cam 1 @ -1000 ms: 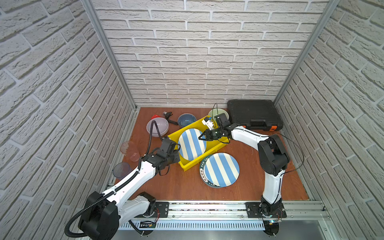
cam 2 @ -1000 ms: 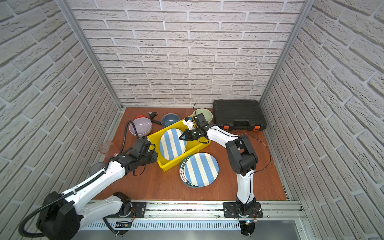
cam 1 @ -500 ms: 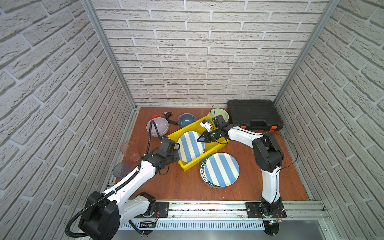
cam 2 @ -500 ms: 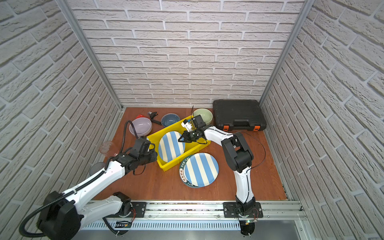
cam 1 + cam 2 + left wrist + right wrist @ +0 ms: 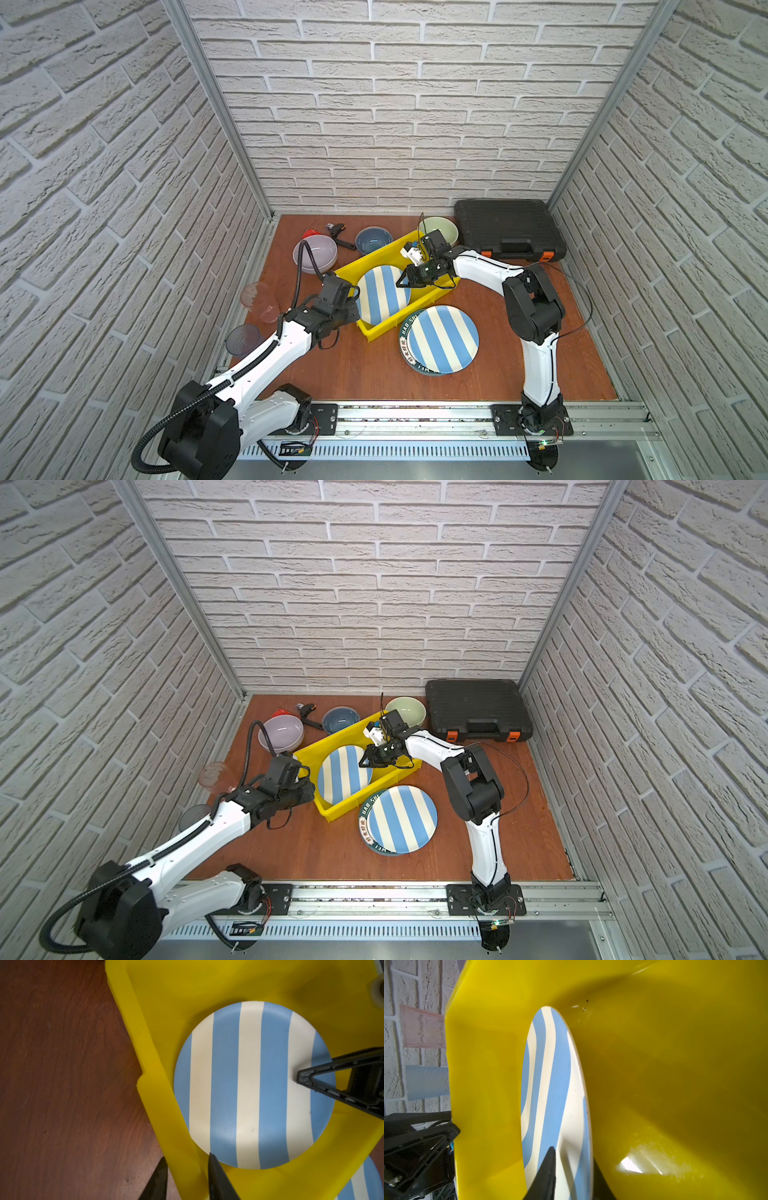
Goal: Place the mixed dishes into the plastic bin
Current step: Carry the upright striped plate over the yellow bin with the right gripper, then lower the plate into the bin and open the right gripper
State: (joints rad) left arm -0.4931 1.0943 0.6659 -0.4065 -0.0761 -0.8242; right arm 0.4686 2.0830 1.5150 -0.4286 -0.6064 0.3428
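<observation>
A blue-white striped plate (image 5: 382, 293) (image 5: 345, 773) (image 5: 249, 1084) (image 5: 550, 1084) lies in the yellow plastic bin (image 5: 370, 255) (image 5: 328, 739), leaning towards its left wall. My right gripper (image 5: 401, 284) (image 5: 363, 764) (image 5: 573, 1154) is open, one finger either side of the plate's right edge, the upper one slightly off its face. My left gripper (image 5: 352, 308) (image 5: 309, 789) (image 5: 187, 1157) is shut on the bin's wall (image 5: 149, 1084) at its near left corner. Another striped plate (image 5: 442, 336) rests on a printed plate (image 5: 403, 340) on the table beside the bin.
Behind the bin stand a lilac bowl (image 5: 314, 253), a dark-blue bowl (image 5: 373, 240) and a pale-green bowl (image 5: 440, 228). Two tinted tumblers (image 5: 259, 299) (image 5: 243, 338) sit by the left wall. A black case (image 5: 509, 228) fills the back right; a wrench (image 5: 343, 237) lies at the back.
My right gripper has sunk lower into the bin with the plate, and its jaws have parted. The left arm has stayed put on the bin.
</observation>
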